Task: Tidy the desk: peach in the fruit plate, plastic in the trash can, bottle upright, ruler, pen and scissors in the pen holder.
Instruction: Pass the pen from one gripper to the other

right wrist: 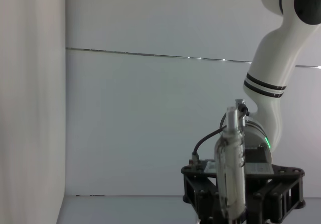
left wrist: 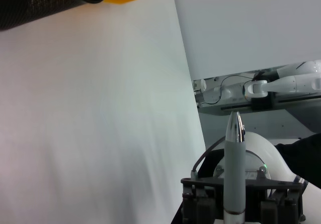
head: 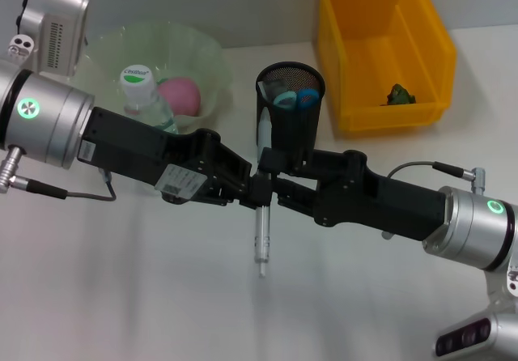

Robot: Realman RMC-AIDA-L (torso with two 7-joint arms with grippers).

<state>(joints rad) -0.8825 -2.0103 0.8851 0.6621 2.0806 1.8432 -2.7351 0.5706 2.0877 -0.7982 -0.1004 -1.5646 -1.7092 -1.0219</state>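
Slim grey pen [head: 261, 215] with a chrome tip is held level — left gripper [head: 249, 189] clamps its barrel, right gripper [head: 271, 189] is part open beside it, just before the black mesh pen holder [head: 290, 110].

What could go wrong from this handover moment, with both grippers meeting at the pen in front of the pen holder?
1. The left gripper and right gripper meet at the pen in nearly one spot; a badly timed release could drop it or make them collide.
2. The pen holder is already crowded with the scissors' blue handles, so the pen could snag on them or tip it.
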